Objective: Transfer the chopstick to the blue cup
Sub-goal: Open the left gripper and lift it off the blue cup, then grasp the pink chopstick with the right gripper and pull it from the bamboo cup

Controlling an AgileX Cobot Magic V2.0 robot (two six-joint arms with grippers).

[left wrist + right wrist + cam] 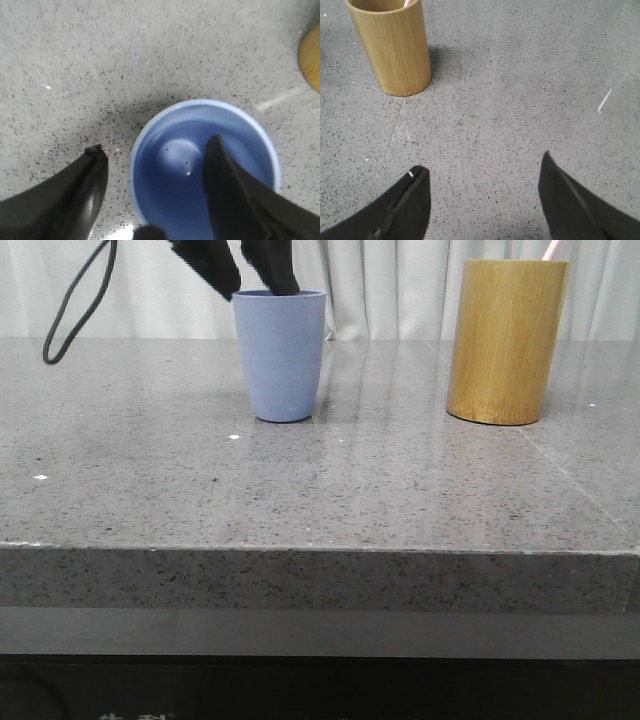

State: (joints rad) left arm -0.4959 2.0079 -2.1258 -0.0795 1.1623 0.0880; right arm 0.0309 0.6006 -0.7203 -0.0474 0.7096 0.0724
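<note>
The blue cup (280, 355) stands upright on the grey stone table (300, 490), left of centre. My left gripper (257, 282) hangs open over the cup's rim. In the left wrist view the left gripper (155, 145) has one finger inside the blue cup (240, 135) and the other outside its wall; the cup is empty. The chopstick (551, 250) shows just its pink tip, sticking out of the tan bamboo holder (507, 340) at the right. My right gripper (483, 162) is open and empty above bare table, some way from the bamboo holder (392, 47) and the chopstick tip (408, 2).
A black cable loop (75, 310) hangs at the back left. White curtains close off the far side. The table's front edge (320, 550) runs across the view. The bamboo holder's edge (311, 57) shows beside the cup in the left wrist view.
</note>
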